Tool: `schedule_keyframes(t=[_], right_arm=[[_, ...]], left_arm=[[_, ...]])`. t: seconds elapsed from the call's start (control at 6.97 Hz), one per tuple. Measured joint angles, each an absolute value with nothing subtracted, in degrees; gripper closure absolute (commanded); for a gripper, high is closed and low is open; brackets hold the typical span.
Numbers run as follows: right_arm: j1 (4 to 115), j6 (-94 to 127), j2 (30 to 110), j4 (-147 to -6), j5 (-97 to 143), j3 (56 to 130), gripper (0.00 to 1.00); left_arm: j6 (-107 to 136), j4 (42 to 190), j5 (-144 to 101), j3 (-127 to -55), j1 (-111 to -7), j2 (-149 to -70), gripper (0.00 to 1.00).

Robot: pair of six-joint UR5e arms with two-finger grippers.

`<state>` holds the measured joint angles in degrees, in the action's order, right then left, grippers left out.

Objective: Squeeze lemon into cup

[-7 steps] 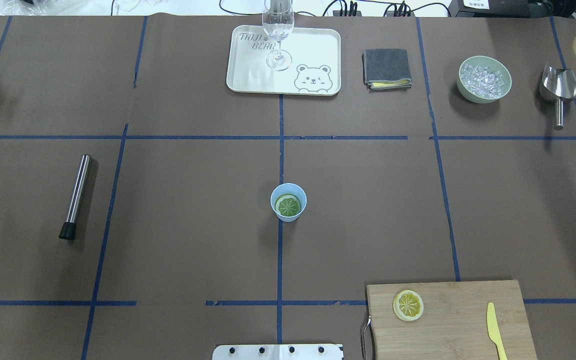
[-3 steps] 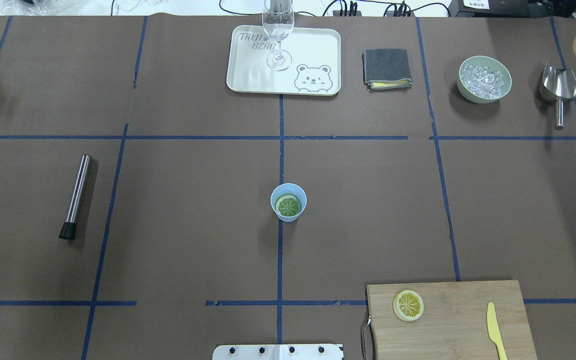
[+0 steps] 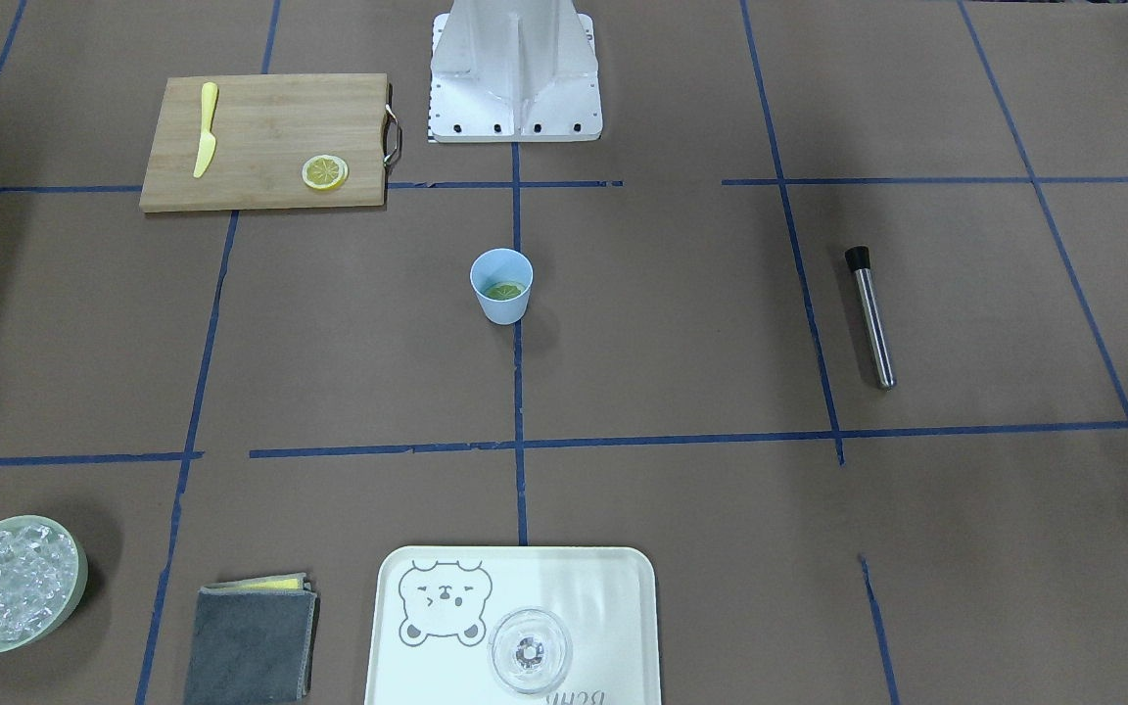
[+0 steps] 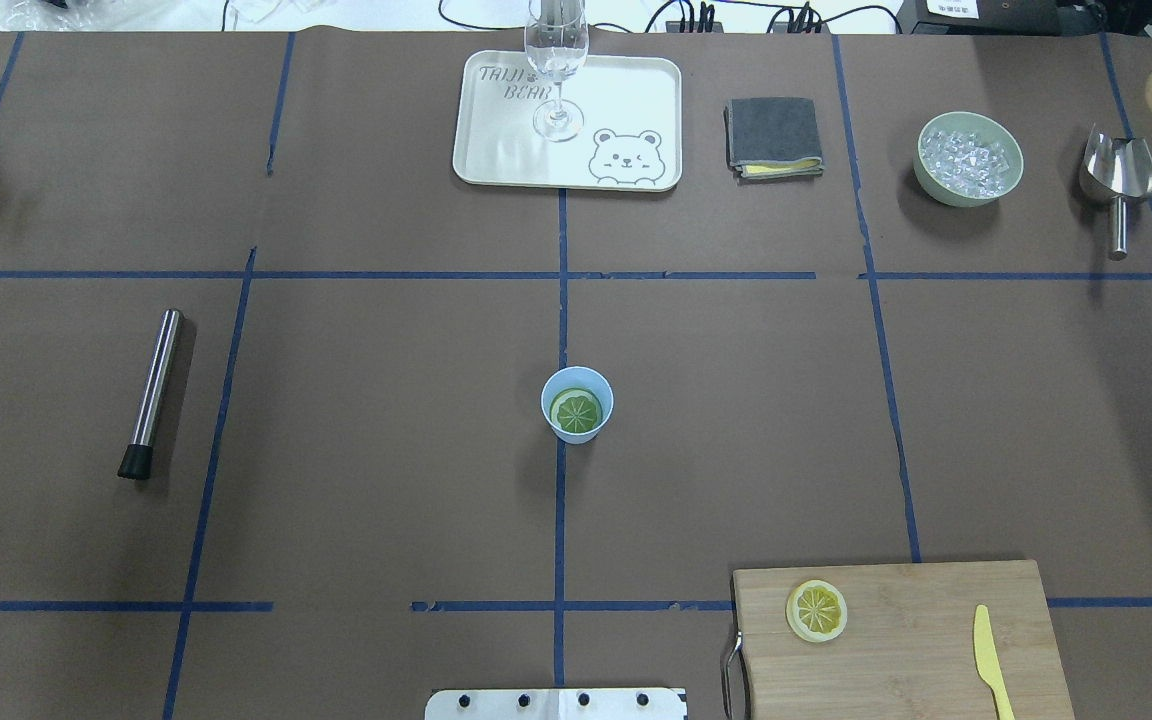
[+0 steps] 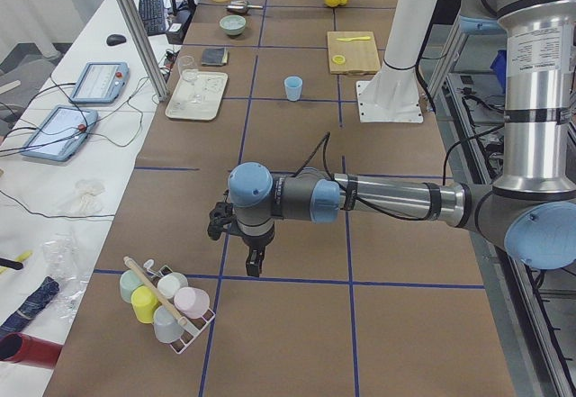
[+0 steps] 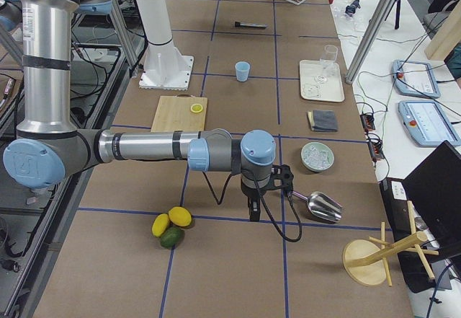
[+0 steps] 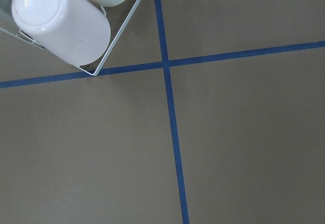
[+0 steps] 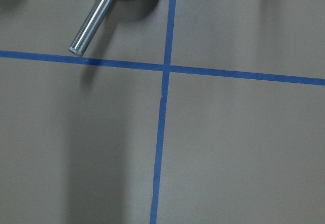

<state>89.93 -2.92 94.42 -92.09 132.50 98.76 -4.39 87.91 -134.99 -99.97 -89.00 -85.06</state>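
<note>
Overhead view: light-blue cup (image 4: pixel 576 378) upright near the middle of the table (image 4: pixel 356 450), with a lime slice (image 4: pixel 576 411) lying flat inside. On a wooden cutting board (image 4: pixel 916 640) near the robot's base, on its right: a second slice (image 4: pixel 816 610), this one lemon, with a yellow knife (image 4: pixel 986 655) well apart from it.

Left hand (image 5: pixel 253 265) hanging well above the table's far left end, beside pastel cups (image 5: pixel 191 302) in a wire rack; right hand (image 6: pixel 253 211) likewise at the far right end, near a metal scoop (image 6: pixel 324 204). Nothing visibly held; cannot tell whether the fingers of either hand are apart or together, shown only by the side cameras.

Judged either nearly done or waiting on the second slice. If fetching it: come down from straight above, pinch across the rind, lift clear of the board, centre over the cup's mouth, then press firmly to keep drips inside. Avoid nudging the light cup.

Writing: on the cream tray (image 4: pixel 496 150) at the far edge, beneath a stemmed glass (image 4: pixel 557 50), lettering apparently reading "TAIJI BEAR" beside a cartoon bear face. No other legible labels.
</note>
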Motion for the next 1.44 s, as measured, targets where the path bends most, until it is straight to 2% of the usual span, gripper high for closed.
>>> schedule_keyframes(t=[0.57,1.44], right_arm=[[88.4,-2.8,93.2,-92.1,132.4,98.7,0.00],[87.1,-2.6,92.9,-92.1,134.0,100.4,0.00]], left_arm=[[-4.9,88.1,-135.3,-97.4,-88.9,-85.1,0.00],[-4.8,87.8,-135.5,-98.2,-88.9,-85.0,0.00]])
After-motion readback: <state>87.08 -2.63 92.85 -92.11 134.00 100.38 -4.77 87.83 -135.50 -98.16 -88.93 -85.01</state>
